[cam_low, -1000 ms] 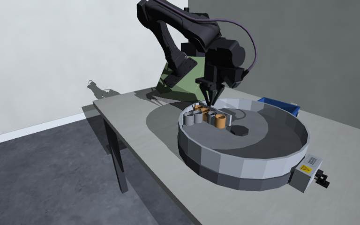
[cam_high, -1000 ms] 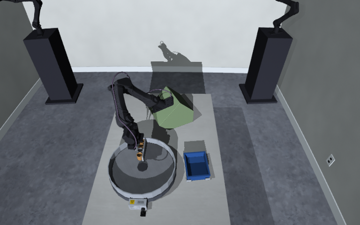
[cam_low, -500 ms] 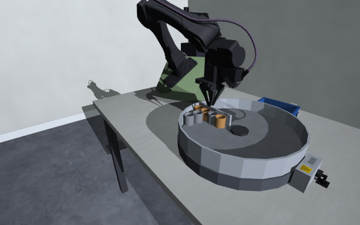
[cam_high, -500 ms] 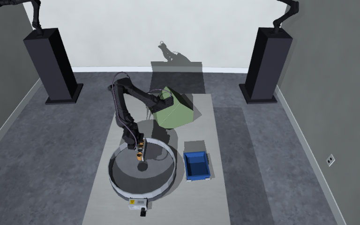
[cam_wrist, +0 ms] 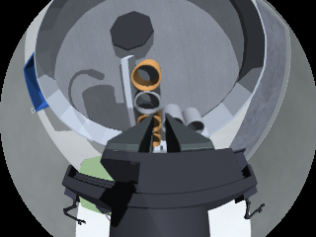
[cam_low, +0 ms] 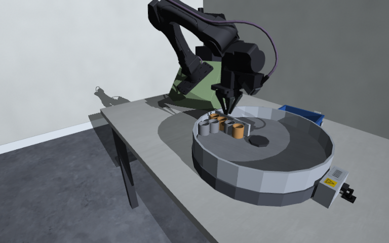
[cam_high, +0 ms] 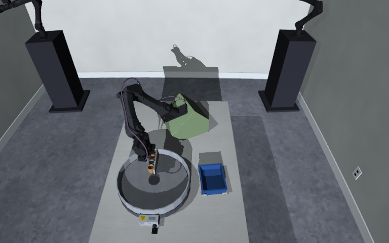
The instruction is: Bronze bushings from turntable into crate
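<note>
The round grey turntable point(cam_low: 262, 156) holds a row of bushings along a white straight bar point(cam_wrist: 126, 82) near its far rim. Bronze bushings point(cam_low: 237, 130) point(cam_low: 222, 121) point(cam_low: 214, 116) stand among steel bushings point(cam_low: 203, 128) point(cam_low: 213, 125) point(cam_low: 229, 126). My gripper point(cam_low: 226, 111) points straight down just above the far end of the row, with its fingers nearly together and nothing between them. In the wrist view the fingertips frame a bronze bushing point(cam_wrist: 154, 126) below them, with a steel one point(cam_wrist: 149, 102) and a bronze one point(cam_wrist: 146, 75) beyond. The blue crate point(cam_high: 212, 178) sits right of the turntable and looks empty.
A dark hub point(cam_low: 258, 140) marks the turntable's centre. A raised rim runs around the turntable. A green block point(cam_high: 187, 118) stands behind it by the arm's base. A motor box point(cam_low: 329, 186) sticks out at the turntable's front. Black pillars point(cam_high: 55, 70) point(cam_high: 288, 68) stand on the floor.
</note>
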